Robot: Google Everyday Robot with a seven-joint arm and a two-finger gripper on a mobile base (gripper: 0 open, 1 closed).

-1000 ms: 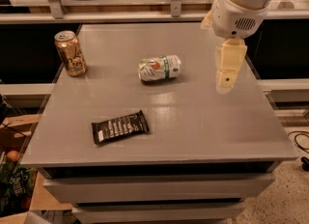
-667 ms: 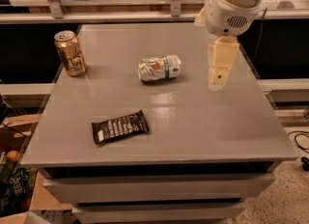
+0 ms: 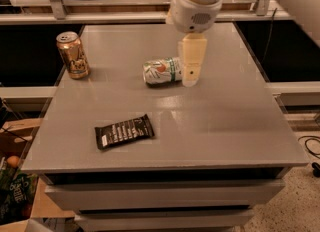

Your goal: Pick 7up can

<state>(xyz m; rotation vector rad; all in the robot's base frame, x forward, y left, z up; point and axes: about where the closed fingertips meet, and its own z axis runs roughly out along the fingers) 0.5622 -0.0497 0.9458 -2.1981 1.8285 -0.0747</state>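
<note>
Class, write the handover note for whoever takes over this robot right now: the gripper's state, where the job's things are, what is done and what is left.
Gripper: hangs pointing down over the table, overlapping in the picture with the right end of the 7up can. I cannot tell whether they touch.
7up can: lies on its side on the table, mid-width and towards the back.
Other things: the gold can stands upright at the back left. The dark wrapper lies flat at the front left. Both are apart from the 7up can.
Done: the gripper has moved closer to the can.
Left: grasp the can and lift it; it is not yet off the table.
</note>
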